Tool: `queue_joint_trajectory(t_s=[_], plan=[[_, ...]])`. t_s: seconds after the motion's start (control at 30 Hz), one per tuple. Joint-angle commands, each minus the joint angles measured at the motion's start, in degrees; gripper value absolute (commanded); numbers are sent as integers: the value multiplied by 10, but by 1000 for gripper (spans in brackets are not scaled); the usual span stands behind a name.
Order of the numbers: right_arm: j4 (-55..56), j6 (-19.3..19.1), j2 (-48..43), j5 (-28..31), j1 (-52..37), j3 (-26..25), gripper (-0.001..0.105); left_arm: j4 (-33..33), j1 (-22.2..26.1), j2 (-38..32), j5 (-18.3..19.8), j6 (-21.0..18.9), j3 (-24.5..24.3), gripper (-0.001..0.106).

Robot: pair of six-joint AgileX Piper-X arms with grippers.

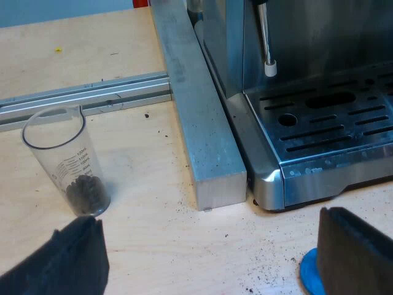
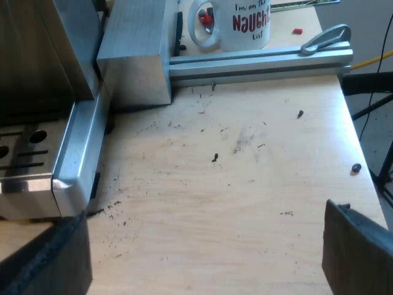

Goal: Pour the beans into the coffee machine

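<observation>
A clear measuring glass (image 1: 66, 160) stands upright on the wooden table, with dark coffee beans (image 1: 86, 192) in its bottom. My left gripper (image 1: 209, 261) is open, just short of the glass, one finger (image 1: 67, 261) close to its base. The espresso machine (image 1: 319, 117) shows its drip tray and steam wand (image 1: 266, 43); its corner (image 2: 55, 160) also appears in the right wrist view. My right gripper (image 2: 202, 258) is open over bare table, nothing between its fingers.
A thick aluminium bar (image 1: 199, 117) lies along the machine's side, with a thinner rail (image 1: 86, 98) behind the glass. A blue tamper (image 1: 312, 273) sits by one left finger. A white mug (image 2: 236, 23) with red lettering stands behind a rail (image 2: 258, 61). Coffee crumbs dot the table.
</observation>
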Motion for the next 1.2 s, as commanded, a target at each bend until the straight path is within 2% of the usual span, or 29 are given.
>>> queue_joint_trajectory(t_s=[0.03,0.23,0.4,0.57,0.77,0.87,1.0,1.2], plan=[[-23,-5,-18,-2,0,-3,78,-16,-1,-80,0,-3,-2,71],[-22,-1,24,-44,4,-36,78,-15,-1,-54,0,-10,-34,71],[-24,0,94,-58,54,-83,78,-15,-1,-10,0,-10,-66,71],[-28,-28,170,-106,129,-126,78,-16,-1,42,0,-10,-93,71],[-83,-31,223,-158,202,-144,78,-29,-1,60,0,-10,-93,71],[-135,-56,258,-225,261,-144,78,-57,-1,67,-7,-10,-93,71],[-183,-57,289,-232,319,-144,78,-63,-1,67,-21,-10,-93,71],[-259,-70,350,-217,418,-144,78,-97,-1,67,-68,-10,-69,71]])
